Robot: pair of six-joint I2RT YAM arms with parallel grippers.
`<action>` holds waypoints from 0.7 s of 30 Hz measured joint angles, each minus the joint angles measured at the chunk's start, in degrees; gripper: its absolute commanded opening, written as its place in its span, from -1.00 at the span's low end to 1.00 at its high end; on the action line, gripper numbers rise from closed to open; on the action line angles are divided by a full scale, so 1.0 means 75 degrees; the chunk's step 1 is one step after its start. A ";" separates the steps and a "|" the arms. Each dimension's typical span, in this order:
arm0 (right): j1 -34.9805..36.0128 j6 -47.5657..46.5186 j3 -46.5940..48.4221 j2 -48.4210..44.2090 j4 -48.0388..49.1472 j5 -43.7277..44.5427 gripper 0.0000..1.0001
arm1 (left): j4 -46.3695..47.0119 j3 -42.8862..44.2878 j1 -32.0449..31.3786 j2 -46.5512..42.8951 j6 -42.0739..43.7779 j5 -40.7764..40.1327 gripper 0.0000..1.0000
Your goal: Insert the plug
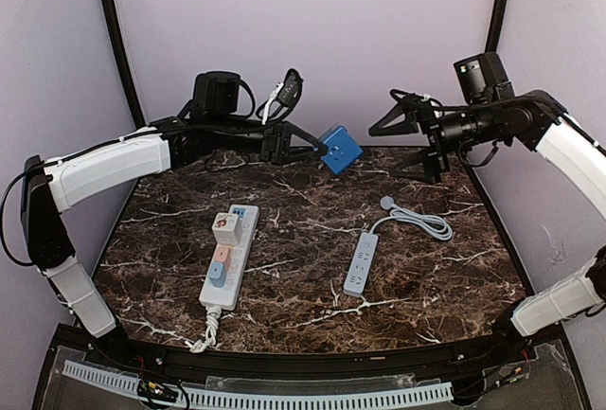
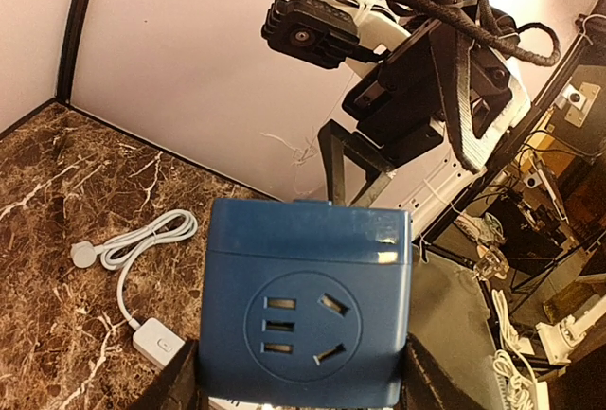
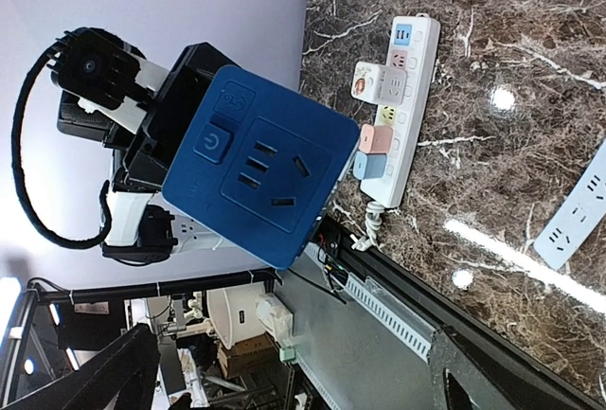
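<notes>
Pale lilac walls close in a dark marble table (image 1: 312, 230) veined in white.

In the top view, at left centre of the frame, a long power strip (image 1: 230, 254) lies flat and runs roughly toward the far edge. A white adapter (image 1: 225, 226), a pink one (image 1: 221, 254) and a blue one (image 1: 218, 273) are seated along it.

Above it, in the upper middle of the frame, the left gripper (image 1: 317, 152) is held off the table. Its jaws are partly closed and clamp a blue socket cube (image 1: 340, 149), one finger on each of two opposite sides. The left wrist view shows the cube (image 2: 308, 306) filling the lower centre, one socket face turned to the camera, with the dark fingers (image 2: 175, 382) at its lower corners.

Right of centre on the marble a small power strip (image 1: 360, 264) lies flat. Its white cord (image 1: 421, 221) loops away toward the upper right.

In the upper right of the frame the right gripper (image 1: 382, 154) hangs in the air with its jaws spread wide and nothing between them. It points at the cube, near it but apart from it. In the right wrist view the cube (image 3: 256, 164) sits left of centre, showing a square button beside its socket holes. The long strip (image 3: 402, 107) is at upper right.
</notes>
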 measured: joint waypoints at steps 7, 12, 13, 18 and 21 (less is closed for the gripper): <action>0.0000 0.0207 -0.0006 0.0050 0.0020 -0.0169 0.97 | -0.0481 0.0000 -0.0195 -0.0003 0.0991 -0.0108 -0.98; 0.0006 0.0344 -0.0079 0.0044 0.0035 -0.0216 0.97 | -0.0673 0.0000 -0.0443 -0.0003 0.1454 -0.0236 -0.98; 0.0020 0.0373 -0.0134 0.0041 0.0035 -0.0221 0.97 | -0.0720 0.0000 -0.0495 -0.0003 0.1536 -0.0262 -0.98; 0.0152 0.0478 -0.0356 0.0041 0.0017 -0.0224 0.97 | -0.0898 0.0000 -0.0694 -0.0003 0.1839 -0.0408 -0.98; 0.0254 0.0545 -0.0428 0.0029 0.0015 -0.0207 0.97 | -0.0988 0.0000 -0.0796 -0.0003 0.2008 -0.0504 -0.98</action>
